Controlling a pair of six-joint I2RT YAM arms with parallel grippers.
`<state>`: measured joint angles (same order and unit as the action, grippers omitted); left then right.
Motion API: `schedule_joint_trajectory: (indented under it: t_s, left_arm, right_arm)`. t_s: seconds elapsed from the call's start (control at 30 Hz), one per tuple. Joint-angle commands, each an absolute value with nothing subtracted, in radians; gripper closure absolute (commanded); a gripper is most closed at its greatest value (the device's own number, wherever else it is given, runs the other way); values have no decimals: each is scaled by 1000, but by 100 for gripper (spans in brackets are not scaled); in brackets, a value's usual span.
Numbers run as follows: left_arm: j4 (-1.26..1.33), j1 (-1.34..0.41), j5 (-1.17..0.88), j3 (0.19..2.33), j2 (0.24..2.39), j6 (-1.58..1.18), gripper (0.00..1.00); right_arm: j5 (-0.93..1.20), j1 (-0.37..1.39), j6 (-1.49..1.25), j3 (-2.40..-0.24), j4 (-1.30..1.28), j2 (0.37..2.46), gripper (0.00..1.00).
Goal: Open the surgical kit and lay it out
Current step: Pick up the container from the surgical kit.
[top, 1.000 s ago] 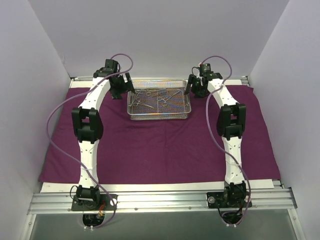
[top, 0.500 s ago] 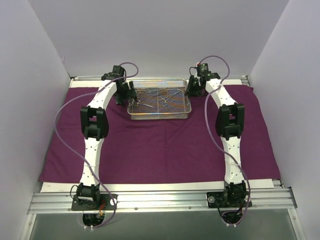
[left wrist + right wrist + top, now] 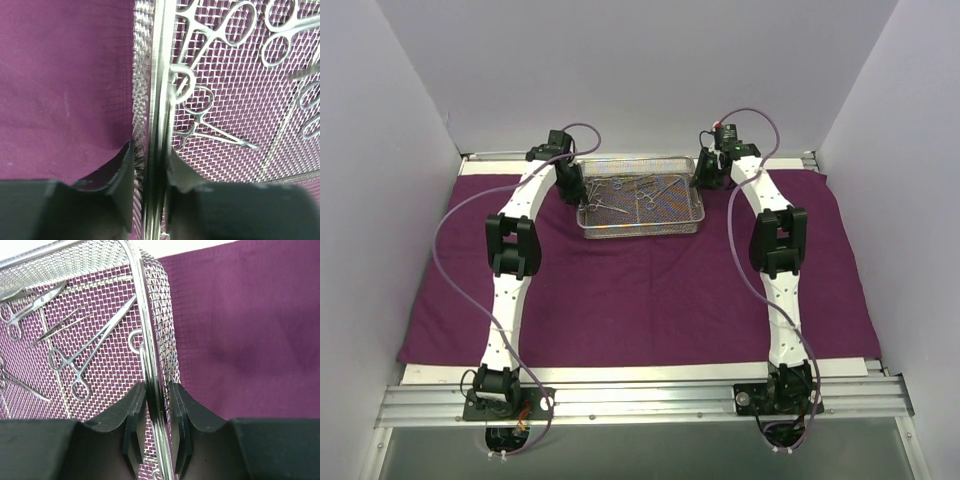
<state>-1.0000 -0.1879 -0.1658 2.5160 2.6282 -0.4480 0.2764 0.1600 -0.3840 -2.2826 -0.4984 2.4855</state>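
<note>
Wire-mesh tray (image 3: 640, 227) at far centre of tabletop, on purple wrap (image 3: 640, 300), long axis left-right. Left gripper (image 3: 149, 156) clamped on left end wall, right gripper (image 3: 156, 390) on right end; instruments (image 3: 632, 192) inside.

Mesh tray (image 3: 640, 224) of steel instruments (image 3: 642, 192) on spread purple cloth (image 3: 640, 290)

From above I get soft, even light: the purple cloth (image 3: 650, 290) reads clean, with only faint shadows under the arms (image 3: 510, 250). The left wrist view is mushy: the tray (image 3: 159, 90) rim smears into a bright glare streak, and the instruments (image 3: 212, 122) at right go soft. The right wrist view is crisper. Its mesh glints, while the right claw (image 3: 157, 410) sits dark but fairly sharp.
</note>
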Motion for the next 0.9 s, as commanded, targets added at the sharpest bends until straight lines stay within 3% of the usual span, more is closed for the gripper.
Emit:
schedule_joint_trajectory:
  t_s: [0.0, 0.13, 0.37, 0.6, 0.7, 0.8, 0.83, 0.87]
  left_arm:
    - [-968, -156, -199, 2579, 2661, -497, 77]
    - [-933, -146, -232, 2612, 2691, -497, 80]
    - [-868, -127, -339, 2689, 2766, -509, 71]
    - [-844, -114, -370, 2675, 2723, -526, 75]
    - [-841, -109, -373, 2658, 2666, -531, 79]
    - [-841, -101, -374, 2651, 2602, -540, 90]
    - [-839, -100, -371, 2645, 2567, -540, 98]
    - [-838, -100, -368, 2639, 2550, -540, 98]
  right_arm:
    - [196, 120, -383, -2312, -543, 2542, 100]
    - [196, 112, -394, -2309, -537, 2560, 100]
    - [219, 110, -408, -2310, -509, 2589, 100]
    - [255, 117, -419, -2312, -476, 2557, 100]
    - [268, 124, -426, -2281, -447, 2508, 100]
    - [272, 127, -446, -2244, -413, 2439, 100]
    - [270, 129, -455, -2241, -410, 2409, 100]
    - [270, 129, -463, -2240, -407, 2395, 100]
